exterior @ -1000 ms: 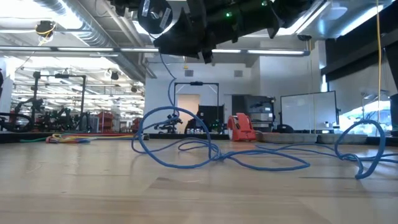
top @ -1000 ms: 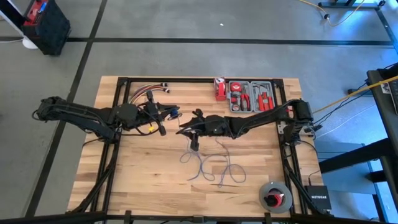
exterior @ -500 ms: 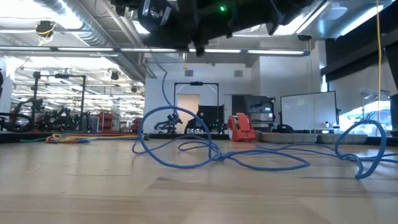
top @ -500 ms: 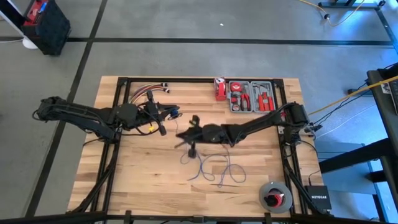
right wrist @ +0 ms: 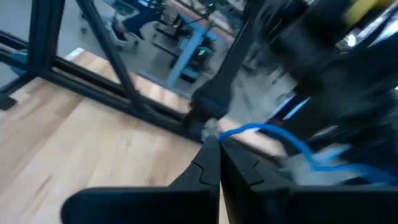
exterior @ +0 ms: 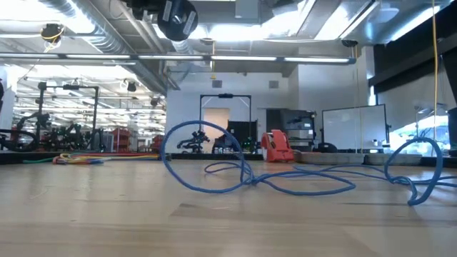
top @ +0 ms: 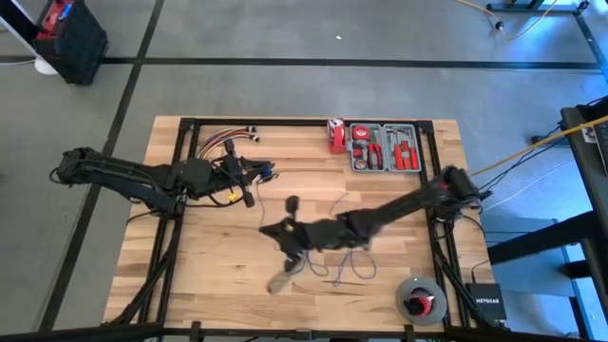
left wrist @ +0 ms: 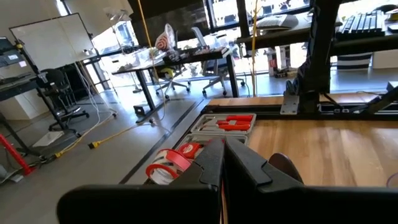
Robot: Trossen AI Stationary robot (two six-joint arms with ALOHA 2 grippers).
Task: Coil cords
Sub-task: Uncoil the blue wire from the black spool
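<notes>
The blue cord (top: 337, 258) lies in loose loops on the wooden table right of its middle; in the low view the cord (exterior: 285, 187) rests on its lower bends, with some loops standing up. My right gripper (top: 271, 231), blurred, is above the table's middle and left of the loops. Its wrist view shows the right gripper (right wrist: 219, 142) shut on the cord (right wrist: 261, 129). My left gripper (top: 255, 177) hangs level at the left of the table's middle, and the left wrist view shows it (left wrist: 224, 146) shut. A bit of blue shows by its tips. My right gripper pinches a strand of the cord (right wrist: 217, 133) between its two fingertips. The strand comes out at the tips and arcs away through the air, clear of the table. My left gripper has blue cord beside its tips (top: 269, 174); whether it holds it, I cannot tell.
A red and grey tool case (top: 385, 147) and a red tape roll (top: 335, 136) stand at the far edge. A bundle of coloured wires (top: 223, 142) lies far left. A grey spool (top: 420, 299) sits at the near right corner. Bare wood lies near left.
My right gripper has swung from beside the left gripper toward the table's near edge and has risen out of the top of the low view. The strand that climbed from the loops up to the grippers no longer shows there. The loops on the table have barely shifted.
</notes>
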